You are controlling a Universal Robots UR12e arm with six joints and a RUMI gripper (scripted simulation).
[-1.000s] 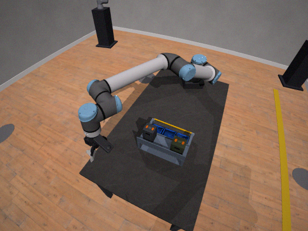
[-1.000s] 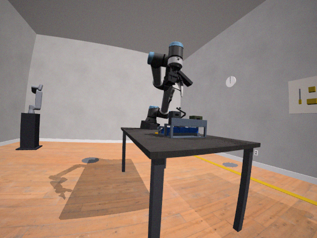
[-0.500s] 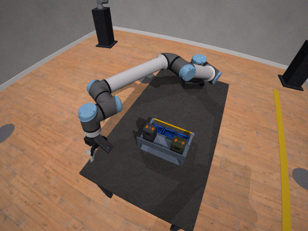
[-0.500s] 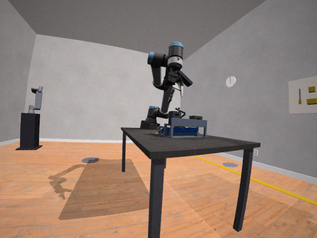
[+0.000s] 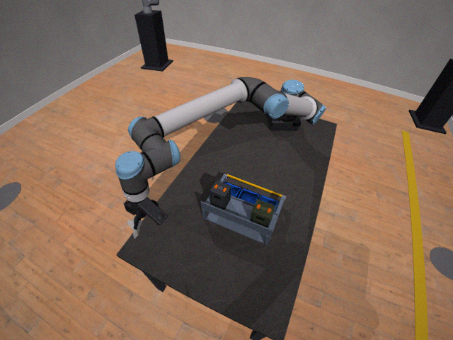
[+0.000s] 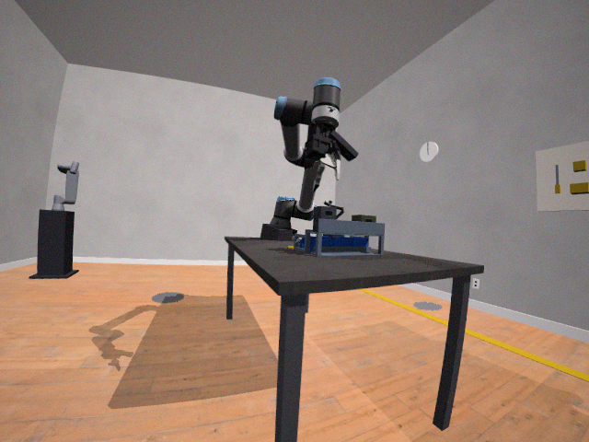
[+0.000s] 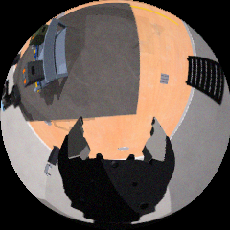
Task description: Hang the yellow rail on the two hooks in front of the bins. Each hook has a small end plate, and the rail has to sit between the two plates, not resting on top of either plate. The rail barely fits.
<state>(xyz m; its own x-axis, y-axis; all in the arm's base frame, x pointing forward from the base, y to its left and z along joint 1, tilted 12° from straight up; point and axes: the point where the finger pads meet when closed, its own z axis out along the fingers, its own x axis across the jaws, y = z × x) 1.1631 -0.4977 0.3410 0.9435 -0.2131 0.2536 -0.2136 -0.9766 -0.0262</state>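
The yellow rail runs along the far side of the grey rack, beside the blue bins. One yellow end of the rail shows in the exterior view. The hooks and their end plates are too small to make out. My gripper is open and empty. It hangs high over the left edge of the dark table, well to the left of the rack.
A dark grey box and a green box sit on the rack. Black pedestals stand on the wooden floor by the walls. A yellow line runs along the floor to the right of the table.
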